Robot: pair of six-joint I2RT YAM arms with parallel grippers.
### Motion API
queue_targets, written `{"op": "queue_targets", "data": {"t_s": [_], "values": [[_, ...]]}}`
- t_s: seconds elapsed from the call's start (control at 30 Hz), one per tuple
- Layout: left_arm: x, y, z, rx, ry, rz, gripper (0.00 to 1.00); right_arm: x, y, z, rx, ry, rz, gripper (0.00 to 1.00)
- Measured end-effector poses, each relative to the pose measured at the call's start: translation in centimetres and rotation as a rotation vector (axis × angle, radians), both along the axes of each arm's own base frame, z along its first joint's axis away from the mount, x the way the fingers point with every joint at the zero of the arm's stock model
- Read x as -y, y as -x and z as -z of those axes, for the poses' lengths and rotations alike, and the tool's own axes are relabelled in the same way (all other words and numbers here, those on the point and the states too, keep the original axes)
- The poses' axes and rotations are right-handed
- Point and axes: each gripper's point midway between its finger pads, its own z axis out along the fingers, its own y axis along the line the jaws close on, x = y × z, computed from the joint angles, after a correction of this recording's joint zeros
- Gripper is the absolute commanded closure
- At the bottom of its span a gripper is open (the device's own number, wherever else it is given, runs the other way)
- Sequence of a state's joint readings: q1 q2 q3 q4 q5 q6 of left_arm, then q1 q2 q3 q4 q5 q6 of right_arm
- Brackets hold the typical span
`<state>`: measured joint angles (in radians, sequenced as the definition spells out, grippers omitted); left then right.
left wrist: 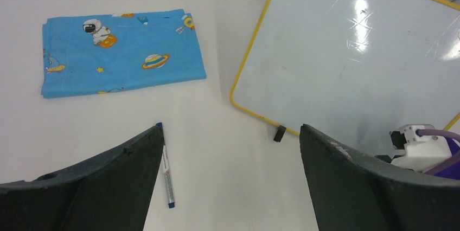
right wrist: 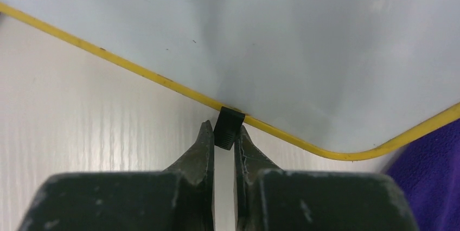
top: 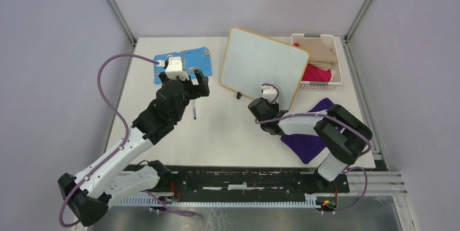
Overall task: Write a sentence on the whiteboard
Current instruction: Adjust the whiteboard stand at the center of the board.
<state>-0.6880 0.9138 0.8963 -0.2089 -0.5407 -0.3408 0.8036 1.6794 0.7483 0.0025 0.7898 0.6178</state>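
The whiteboard point(top: 264, 63) is blank; no sentence shows on it in any view. It lies at an angle at the back middle, and its right edge overlaps the basket. My right gripper point(top: 271, 101) is shut on a black clip point(right wrist: 228, 128) on the board's near yellow edge point(right wrist: 135, 71); the fingertips point(right wrist: 207, 133) pinch the clip from both sides. My left gripper point(top: 191, 87) is open and empty, hovering above a blue-capped marker point(top: 194, 110) lying on the table. In the left wrist view the marker point(left wrist: 168, 174) lies beside the left finger, and the board point(left wrist: 347, 57) is at the right.
A blue space-patterned cloth point(top: 203, 57) lies folded at the back left, also in the left wrist view point(left wrist: 122, 52). A white basket point(top: 339, 63) of clothes stands at the back right. A purple cloth point(top: 304, 144) lies under the right arm. The second clip point(left wrist: 280, 133) is free.
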Motion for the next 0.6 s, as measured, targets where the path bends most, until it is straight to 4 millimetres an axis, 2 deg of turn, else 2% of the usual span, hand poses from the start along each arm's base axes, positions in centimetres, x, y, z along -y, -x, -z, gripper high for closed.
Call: {"op": "queue_targets", "data": {"t_s": [0.07,0.1,0.17,0.23,0.3,0.47,0.6], "values": [[0.0,0.0,0.1,-0.003,-0.003,0.0,0.0,-0.4,0.9,0.1,-0.005,-0.007,-0.044,0.98],[0.1,-0.1,0.2,-0.005,-0.004,0.0,0.0,-0.4,1.1,0.1,-0.008,-0.012,-0.055,0.92],[0.1,-0.1,0.3,-0.009,-0.007,0.002,0.01,-0.5,1.5,0.2,-0.017,-0.021,-0.074,0.69],[0.2,-0.2,0.4,-0.012,-0.008,0.004,0.01,-0.8,1.6,0.2,-0.025,-0.026,-0.089,0.51],[0.4,-0.2,0.5,-0.015,-0.009,0.01,0.01,-0.9,1.7,0.3,-0.032,-0.018,-0.103,0.44],[0.5,-0.1,0.6,-0.017,-0.008,0.019,0.01,-1.0,1.8,0.1,-0.036,-0.021,-0.111,0.4],[0.5,-0.1,0.6,-0.017,-0.008,0.019,0.01,-1.0,1.8,0.1,-0.039,-0.025,-0.105,0.47]]}}
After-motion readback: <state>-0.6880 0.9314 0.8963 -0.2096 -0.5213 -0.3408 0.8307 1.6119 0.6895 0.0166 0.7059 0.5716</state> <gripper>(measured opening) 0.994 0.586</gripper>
